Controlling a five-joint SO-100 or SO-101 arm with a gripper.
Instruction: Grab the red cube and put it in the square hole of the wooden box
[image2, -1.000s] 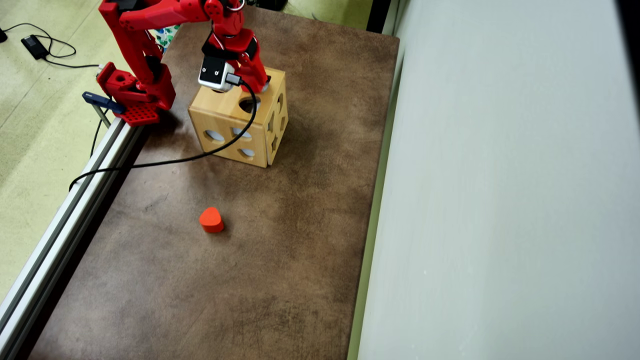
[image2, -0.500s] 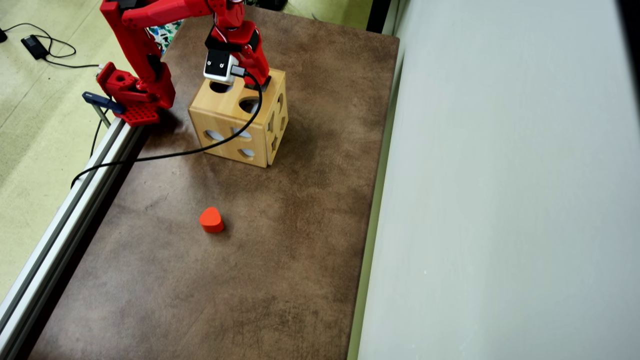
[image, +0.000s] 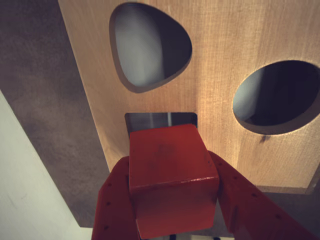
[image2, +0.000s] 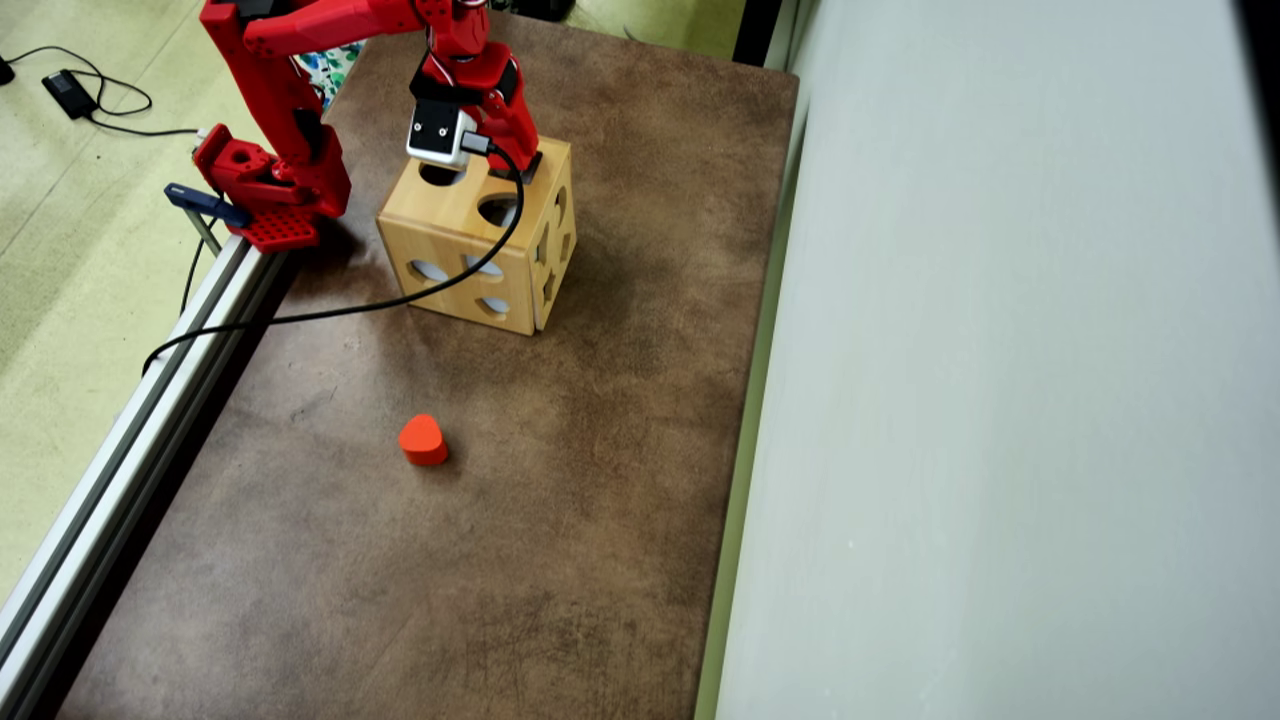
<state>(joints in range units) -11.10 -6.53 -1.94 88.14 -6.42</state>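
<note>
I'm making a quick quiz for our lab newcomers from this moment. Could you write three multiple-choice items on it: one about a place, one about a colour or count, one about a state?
1. Where does the heart-shaped block lie?
A. On the brown table, apart from the wooden box
B. On top of the wooden box
C. Inside the gripper

2. How many holes besides the square hole does the wrist view show in the box face?
A. None
B. Two
C. Five

3. What is the gripper doing?
A. Open and empty
B. Shut on the red cube
C. Shut on the heart-shaped block

Answers:
1 A: the overhead view shows it alone on the table, well clear of the wooden box.
2 B: a rounded hole and a round hole flank the square hole.
3 B: the red cube sits clamped between the red fingers, right at the square hole.
</note>
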